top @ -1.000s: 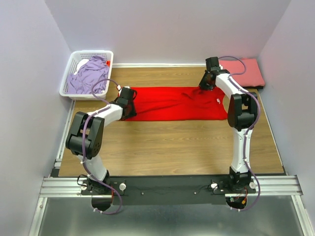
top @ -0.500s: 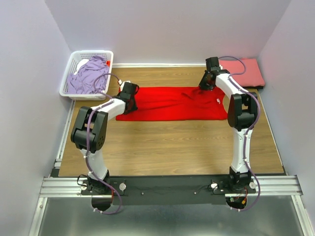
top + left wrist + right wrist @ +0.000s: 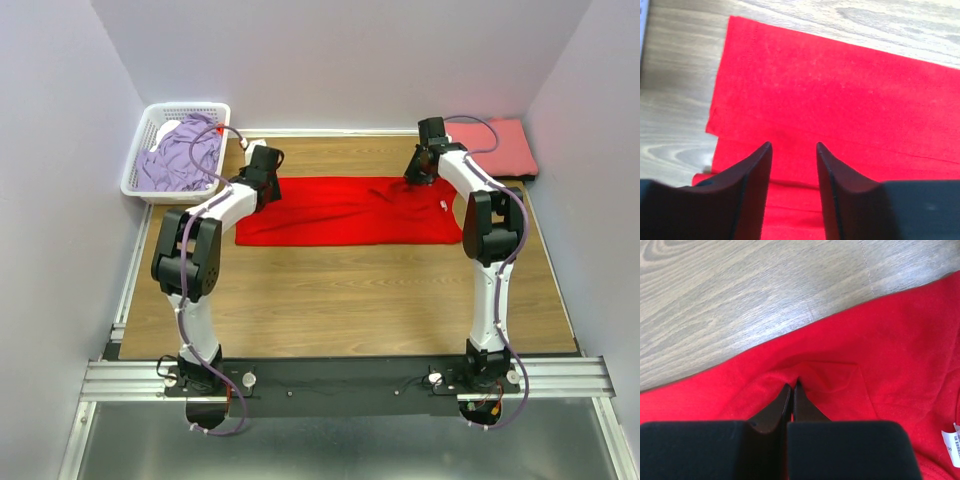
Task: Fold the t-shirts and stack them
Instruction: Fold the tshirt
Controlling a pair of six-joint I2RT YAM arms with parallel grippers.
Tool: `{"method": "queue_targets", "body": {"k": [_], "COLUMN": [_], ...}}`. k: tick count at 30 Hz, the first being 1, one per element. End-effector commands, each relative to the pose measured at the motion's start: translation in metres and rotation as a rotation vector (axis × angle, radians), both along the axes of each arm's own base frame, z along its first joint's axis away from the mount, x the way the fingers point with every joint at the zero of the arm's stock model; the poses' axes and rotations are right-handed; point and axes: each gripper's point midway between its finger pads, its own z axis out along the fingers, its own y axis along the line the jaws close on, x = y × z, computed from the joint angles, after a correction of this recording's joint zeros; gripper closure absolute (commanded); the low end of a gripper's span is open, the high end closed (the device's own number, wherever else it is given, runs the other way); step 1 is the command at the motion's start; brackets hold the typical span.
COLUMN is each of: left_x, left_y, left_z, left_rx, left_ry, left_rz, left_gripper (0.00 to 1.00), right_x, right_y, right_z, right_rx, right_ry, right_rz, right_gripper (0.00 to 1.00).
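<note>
Left hand point(image 3: 793, 148) apart over red t-shirt point(image 3: 350, 210); right hand point(image 3: 791, 385) pinches it; lavender shirt point(image 3: 180, 155) in basket point(image 3: 186, 106).

Left arm point(image 3: 220, 205): white links, black joint housings.
Right arm point(image 3: 487, 225): same white-and-black build.
Cables point(image 3: 478, 117): thin, purple, looping along each arm.
Left gripper point(image 3: 793, 146): two black tapered fingers point(image 3: 752, 190) with rounded tips.
Right gripper point(image 3: 792, 385): slim black fingers on a broad matte black body.
Base plate point(image 3: 340, 378): black, mounted on a silver slotted rail point(image 3: 130, 375).
</note>
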Motion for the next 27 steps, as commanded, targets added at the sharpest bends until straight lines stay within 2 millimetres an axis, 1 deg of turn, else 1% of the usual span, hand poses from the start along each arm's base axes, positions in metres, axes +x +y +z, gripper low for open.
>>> {"method": "queue_targets", "body": {"k": [1,2,3,4,6,7,8,9,10,11,13,14,16,19,23,27], "left_x": [-0.021,-0.037,-0.044,-0.06,-0.074,-0.07,-0.079,-0.078,-0.081,-0.079,-0.078,-0.077,-0.073,-0.069,-0.07,-0.072], "left_y": [0.006,0.009,0.007,0.01,0.013,0.014,0.019,0.028,0.033,0.044,0.052,0.055,0.062,0.068,0.072,0.07], "left_z": [0.017,0.002,-0.001,-0.006,-0.007,0.002,-0.007,-0.006,-0.009,-0.01,-0.015,-0.017,-0.02,-0.026,-0.034,-0.041], "left_rx": [-0.029,-0.055,-0.08,-0.093,-0.141,-0.16,-0.161,-0.169,-0.173,-0.183,-0.191,-0.196,-0.195,-0.186,-0.181,-0.185], "left_ry": [0.01,0.047,0.053,0.065,0.049,0.018,0.033,0.02,0.026,0.028,0.038,0.039,0.042,0.058,0.079,0.102], "left_rz": [0.029,0.055,0.062,0.071,0.103,0.112,0.125,0.154,0.166,0.187,0.2,0.205,0.217,0.224,0.232,0.223], "left_gripper": [0.43,0.42,0.41,0.41,0.41,0.41,0.41,0.41,0.42,0.42,0.43,0.43,0.46,0.49,0.5,0.54], "right_x": [-0.002,-0.004,-0.004,-0.006,-0.007,-0.007,-0.007,-0.007,-0.007,-0.007,-0.007,-0.007,-0.007,-0.008,-0.008,-0.008], "right_y": [-0.001,0.0,0.001,0.001,0.003,0.003,0.004,0.004,0.005,0.006,0.006,0.01,0.011,0.011,0.01,0.011], "right_z": [0.011,0.01,0.01,0.009,0.008,0.008,0.008,0.008,0.006,0.006,0.004,0.005,0.004,0.003,0.003,0.002], "right_rx": [-0.001,0.007,0.009,0.013,0.022,0.025,0.028,0.029,0.03,0.031,0.029,0.049,0.056,0.054,0.05,0.05], "right_ry": [-0.021,-0.017,-0.015,-0.012,-0.011,-0.012,-0.011,-0.011,-0.009,-0.011,-0.008,-0.007,-0.004,-0.003,-0.002,-0.002], "right_rz": [0.024,0.029,0.032,0.032,0.038,0.04,0.043,0.045,0.048,0.051,0.053,0.067,0.072,0.077,0.082,0.083], "right_gripper": [0.94,0.94,0.94,0.94,0.94,0.94,0.94,0.94,0.94,0.94,0.94,0.94,0.94,0.94,0.94,0.94]}}
